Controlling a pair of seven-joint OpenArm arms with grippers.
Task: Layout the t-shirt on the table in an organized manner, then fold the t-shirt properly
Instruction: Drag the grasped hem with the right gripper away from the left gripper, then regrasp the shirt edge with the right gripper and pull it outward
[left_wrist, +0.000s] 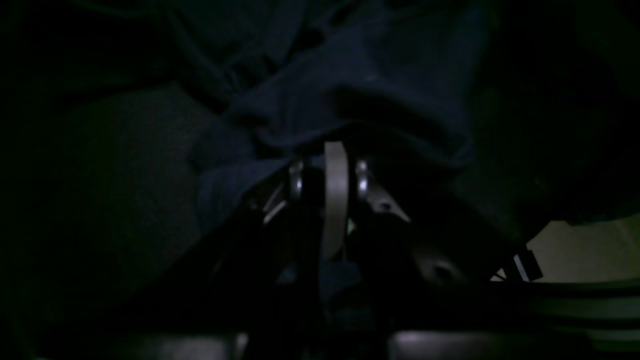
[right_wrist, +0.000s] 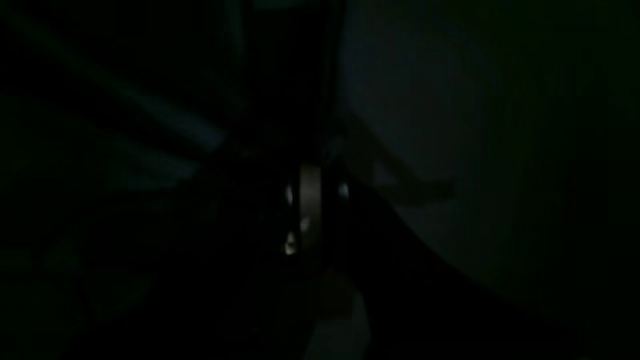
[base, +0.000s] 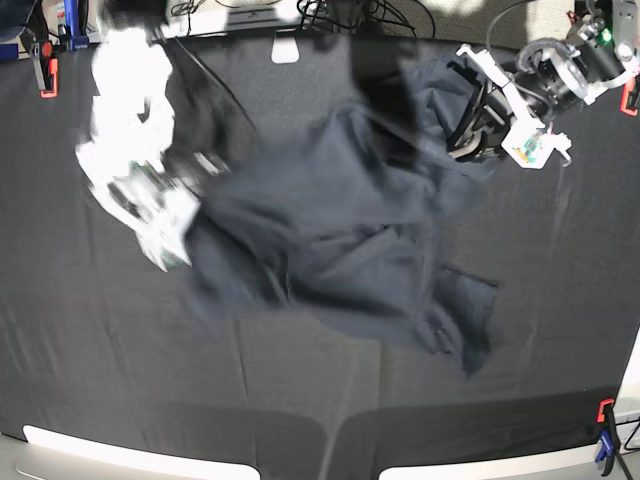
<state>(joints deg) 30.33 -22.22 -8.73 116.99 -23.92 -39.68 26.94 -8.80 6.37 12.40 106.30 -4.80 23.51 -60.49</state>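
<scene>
The dark navy t-shirt (base: 340, 220) lies crumpled across the middle of the black-covered table (base: 100, 350), pulled out between my two arms. At the back right, my left gripper (base: 466, 140) is shut on a bunched fold of it. In the left wrist view that cloth (left_wrist: 360, 85) drapes over the closed fingertips of the left gripper (left_wrist: 330, 160). The right arm is motion-blurred at the left, with my right gripper (base: 180, 235) shut at the shirt's blurred left edge. The right wrist view is almost black and shows the right gripper (right_wrist: 315, 190), closed tight, and dim cloth.
Orange clamps sit at the back left corner (base: 45, 70) and the front right corner (base: 605, 412). Cables (base: 340, 12) lie along the back edge. The table's pale rim (base: 120, 455) runs along the front.
</scene>
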